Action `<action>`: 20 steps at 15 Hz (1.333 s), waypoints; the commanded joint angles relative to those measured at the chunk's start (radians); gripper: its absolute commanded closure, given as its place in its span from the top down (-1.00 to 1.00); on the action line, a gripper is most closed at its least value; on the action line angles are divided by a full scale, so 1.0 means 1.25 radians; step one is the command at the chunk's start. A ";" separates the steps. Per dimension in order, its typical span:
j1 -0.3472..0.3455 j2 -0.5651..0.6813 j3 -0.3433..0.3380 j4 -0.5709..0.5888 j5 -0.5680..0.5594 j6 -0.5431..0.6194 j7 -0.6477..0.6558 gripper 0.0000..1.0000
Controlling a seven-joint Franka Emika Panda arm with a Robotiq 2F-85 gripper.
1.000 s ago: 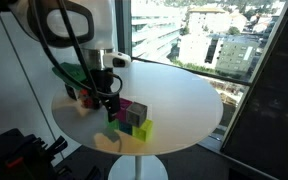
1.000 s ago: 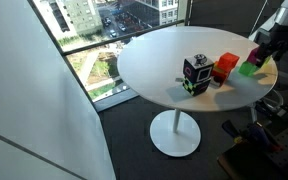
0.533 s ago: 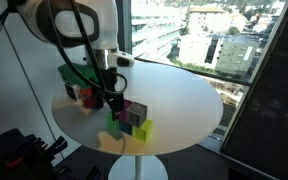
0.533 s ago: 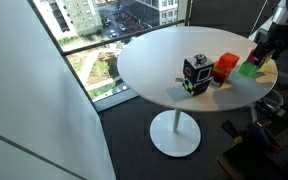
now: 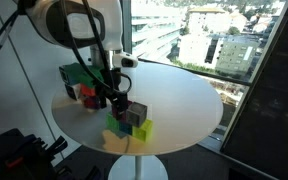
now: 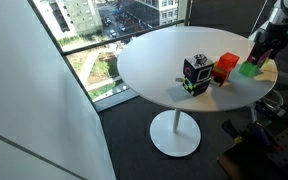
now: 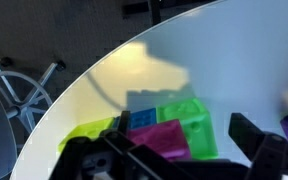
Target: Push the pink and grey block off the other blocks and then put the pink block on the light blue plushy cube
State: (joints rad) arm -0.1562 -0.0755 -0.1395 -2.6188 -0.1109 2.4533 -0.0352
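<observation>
Pink block [image 7: 159,138] sits low in the middle of the wrist view, on the other blocks [image 7: 189,115], between the gripper's [image 7: 169,150] wide-spread fingers.

The robot's white arm [image 5: 102,28] curves over from up high and reaches down, its black gripper [image 5: 117,103] points straight down, and in the wrist view its two fingers [image 7: 262,148] stand wide apart.
</observation>
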 commanded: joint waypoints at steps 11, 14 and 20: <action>0.017 0.067 0.008 0.074 0.011 0.004 0.010 1.00; 0.020 0.080 0.010 0.088 0.010 0.003 0.013 1.00; 0.026 0.105 0.011 0.119 0.009 0.000 0.019 1.00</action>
State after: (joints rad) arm -0.1285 0.0286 -0.1303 -2.5081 -0.1099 2.4534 -0.0313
